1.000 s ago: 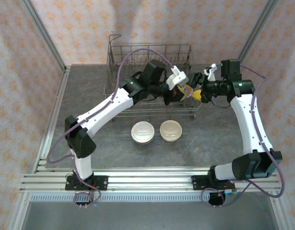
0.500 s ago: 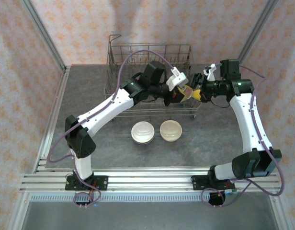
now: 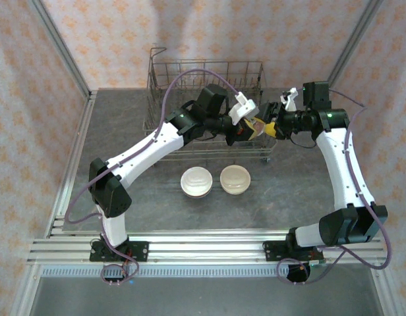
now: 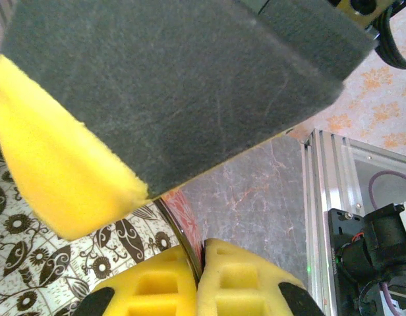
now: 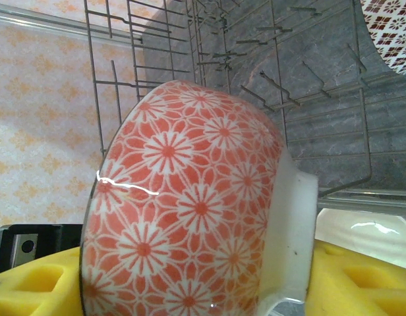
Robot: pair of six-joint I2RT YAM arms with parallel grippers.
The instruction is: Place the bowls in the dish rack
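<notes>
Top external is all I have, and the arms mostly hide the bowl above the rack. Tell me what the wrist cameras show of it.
Observer: On the left wrist, the left gripper has its jaws shut on the thin rim of the patterned bowl.
Operator: Now the right wrist.
Observer: The right gripper straddles that bowl, one yellow pad by the rim, one by the white foot; I cannot tell whether they press it.
Operator: Give me the background.
Observer: Upright tines of the dish rack, and a second bowl, red-and-white patterned, at the upper right.
</notes>
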